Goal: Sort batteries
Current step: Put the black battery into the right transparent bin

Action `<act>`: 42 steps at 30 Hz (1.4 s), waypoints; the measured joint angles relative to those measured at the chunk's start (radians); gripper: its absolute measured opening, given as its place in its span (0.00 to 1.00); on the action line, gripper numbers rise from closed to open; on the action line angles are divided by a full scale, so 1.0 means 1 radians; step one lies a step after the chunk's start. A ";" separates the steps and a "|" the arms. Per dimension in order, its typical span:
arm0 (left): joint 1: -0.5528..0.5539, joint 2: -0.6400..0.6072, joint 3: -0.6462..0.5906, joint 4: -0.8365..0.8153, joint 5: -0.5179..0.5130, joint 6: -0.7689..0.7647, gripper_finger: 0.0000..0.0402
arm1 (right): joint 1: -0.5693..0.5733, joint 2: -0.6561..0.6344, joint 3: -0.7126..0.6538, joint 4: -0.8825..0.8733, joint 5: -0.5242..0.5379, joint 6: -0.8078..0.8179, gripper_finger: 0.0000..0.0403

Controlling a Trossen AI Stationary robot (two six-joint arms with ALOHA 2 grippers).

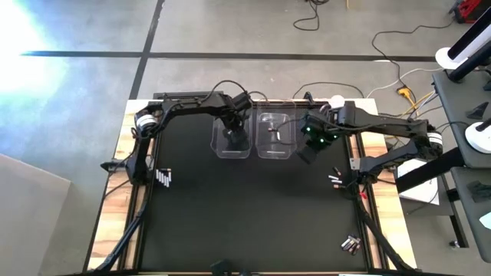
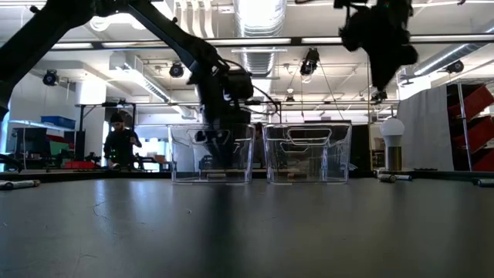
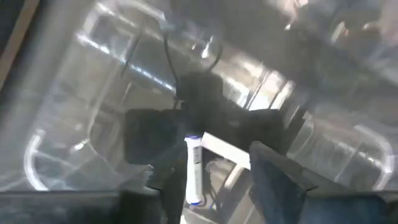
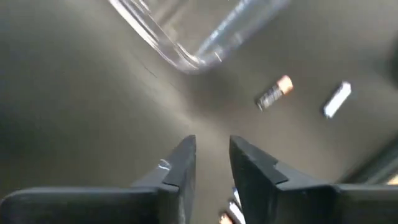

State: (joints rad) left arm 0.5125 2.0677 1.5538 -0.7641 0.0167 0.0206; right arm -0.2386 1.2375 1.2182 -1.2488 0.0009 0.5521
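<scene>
My left gripper (image 1: 232, 136) reaches down into the left clear bin (image 1: 219, 150), open. In its wrist view a silvery-white battery (image 3: 194, 168) lies between the fingers, close to one of them. My right gripper (image 1: 308, 151) hangs high above the table just right of the right clear bin (image 1: 275, 153), open by a narrow gap with nothing in it (image 4: 212, 149). Below it on the table lie a dark battery with a reddish end (image 4: 273, 93) and a silvery one (image 4: 337, 99). More batteries lie in small groups at the left (image 1: 163, 178), right (image 1: 335, 178) and near right (image 1: 350, 244). My left gripper has the silvery-white battery (image 3: 194, 186) right beside one finger (image 3: 166, 190) inside the bin; whether the finger touches it, I cannot tell. The other finger (image 3: 273, 180) stands well apart from it.
The two clear bins (image 2: 208, 154) (image 2: 309, 154) stand side by side at the far middle of the black mat. A round white knob object (image 2: 394, 127) stands at the far right. Cables run along the far edge. A person (image 2: 120, 143) shows in the room behind.
</scene>
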 joint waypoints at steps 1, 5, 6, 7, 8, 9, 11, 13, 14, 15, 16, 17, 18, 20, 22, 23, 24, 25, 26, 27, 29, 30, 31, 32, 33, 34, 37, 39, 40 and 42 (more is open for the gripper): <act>0.000 -0.009 0.010 -0.005 0.000 -0.003 0.41 | -0.002 -0.013 -0.034 0.006 0.000 0.027 0.25; -0.007 -0.057 0.051 -0.009 0.001 -0.008 0.48 | -0.015 -0.062 -0.195 0.075 0.000 0.169 0.31; -0.008 -0.074 0.060 -0.006 0.001 -0.012 0.49 | -0.020 -0.073 -0.238 0.096 0.000 0.208 0.32; -0.009 -0.093 0.069 -0.004 0.001 -0.012 0.49 | -0.027 -0.083 -0.282 0.127 0.001 0.248 0.33; -0.010 -0.112 0.077 -0.003 0.001 -0.012 0.50 | -0.034 -0.087 -0.322 0.160 0.001 0.284 0.34; -0.010 -0.131 0.085 0.000 0.001 -0.012 0.50 | -0.041 -0.088 -0.360 0.202 0.003 0.316 0.35; -0.010 -0.167 0.095 0.006 0.001 -0.011 0.51 | -0.050 -0.085 -0.430 0.297 0.005 0.340 0.36; -0.010 -0.198 0.106 0.008 0.001 -0.010 0.51 | -0.057 -0.073 -0.482 0.395 0.022 0.335 0.37; -0.010 -0.212 0.111 0.012 0.001 -0.010 0.51 | -0.062 -0.063 -0.503 0.437 0.041 0.327 0.37; -0.010 -0.224 0.116 0.009 0.001 -0.010 0.51 | -0.066 -0.052 -0.519 0.464 0.062 0.321 0.37; -0.010 -0.236 0.118 0.010 0.001 -0.008 0.51 | -0.074 -0.041 -0.529 0.485 0.091 0.318 0.37; -0.010 -0.248 0.120 0.010 0.001 -0.007 0.51 | -0.082 -0.031 -0.533 0.491 0.121 0.314 0.37; -0.010 -0.257 0.120 0.010 0.001 -0.007 0.51 | -0.088 -0.020 -0.535 0.492 0.151 0.306 0.37; -0.010 -0.273 0.120 0.003 0.001 -0.008 0.51 | -0.101 -0.007 -0.535 0.493 0.193 0.272 0.37; -0.010 -0.281 0.120 -0.006 0.001 -0.007 0.51 | -0.115 0.004 -0.535 0.502 0.211 0.232 0.37; -0.010 -0.283 0.120 -0.007 0.001 -0.007 0.51 | -0.124 0.010 -0.535 0.512 0.209 0.215 0.37; -0.010 -0.285 0.120 -0.007 0.001 -0.008 0.51 | -0.133 0.016 -0.536 0.521 0.208 0.207 0.37; -0.010 -0.285 0.120 -0.009 0.001 -0.008 0.51 | -0.141 0.021 -0.540 0.534 0.203 0.199 0.37; -0.010 -0.285 0.120 -0.011 0.001 -0.008 0.51 | -0.148 0.026 -0.541 0.541 0.201 0.198 0.37; -0.010 -0.285 0.120 -0.013 0.001 -0.008 0.51 | -0.155 0.033 -0.544 0.553 0.200 0.198 0.37; -0.010 -0.285 0.120 -0.012 0.001 -0.008 0.51 | -0.168 0.045 -0.557 0.575 0.202 0.197 0.37; -0.010 -0.285 0.120 -0.014 0.001 -0.009 0.51 | -0.172 0.053 -0.567 0.592 0.202 0.197 0.37; -0.010 -0.285 0.119 -0.015 0.002 -0.011 0.51 | -0.175 0.057 -0.573 0.616 0.202 0.196 0.37; -0.010 -0.285 0.119 -0.015 0.001 -0.011 0.51 | -0.178 0.059 -0.579 0.644 0.198 0.195 0.37; -0.011 -0.285 0.117 -0.016 0.002 -0.011 0.51 | -0.181 0.066 -0.586 0.664 0.193 0.195 0.37; -0.011 -0.285 0.117 -0.018 0.001 -0.011 0.51 | -0.181 0.074 -0.593 0.672 0.185 0.195 0.37; -0.013 -0.285 0.117 -0.017 0.002 -0.012 0.51 | -0.181 0.104 -0.614 0.683 0.184 0.195 0.35; -0.013 -0.285 0.116 -0.017 0.002 -0.014 0.51 | -0.181 0.122 -0.625 0.696 0.184 0.195 0.33; -0.013 -0.285 0.116 -0.018 0.002 -0.014 0.51 | -0.180 0.132 -0.630 0.698 0.185 0.195 0.32; -0.014 -0.285 0.116 -0.018 0.002 -0.016 0.51 | -0.181 0.145 -0.639 0.697 0.185 0.195 0.30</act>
State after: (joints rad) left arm 0.4983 1.7824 1.6695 -0.7821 0.0185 0.0045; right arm -0.4194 1.3828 0.5791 -0.5514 0.1860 0.7471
